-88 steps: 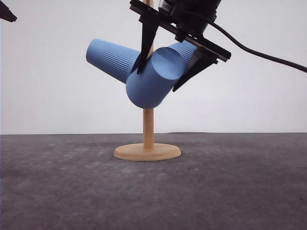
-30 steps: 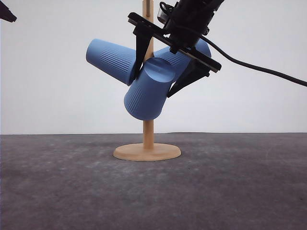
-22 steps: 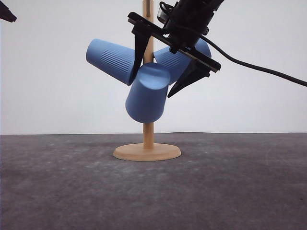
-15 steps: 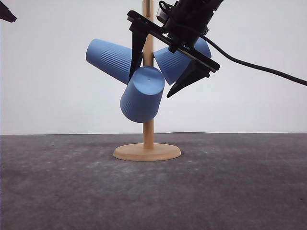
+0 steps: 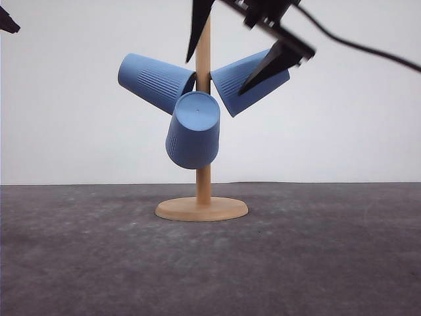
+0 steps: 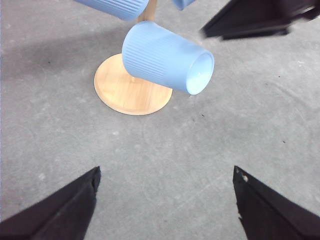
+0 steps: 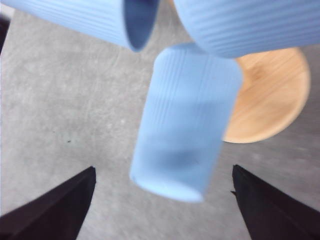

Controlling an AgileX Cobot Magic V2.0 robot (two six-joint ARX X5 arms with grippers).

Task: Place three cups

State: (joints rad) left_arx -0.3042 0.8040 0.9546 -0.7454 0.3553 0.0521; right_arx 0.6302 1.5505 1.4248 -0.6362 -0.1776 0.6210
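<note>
On the wooden stand (image 5: 202, 208), all three cups (image 5: 193, 130) hang from pegs. My right end effector (image 5: 242, 59) is spread wide just above them, holding nothing; left end effector (image 6: 165, 200) also apart. Risk: front cup looks loosely seated, a finger clip could knock it off. No readable markings.

Right tool (image 5: 238, 45) hangs high with fingers spread, gripping nothing.

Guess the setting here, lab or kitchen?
Probably a lab test bench: plain white backdrop, bare grey tabletop, and a lone wooden stand holding three blue cups, nothing domestic around.
</note>
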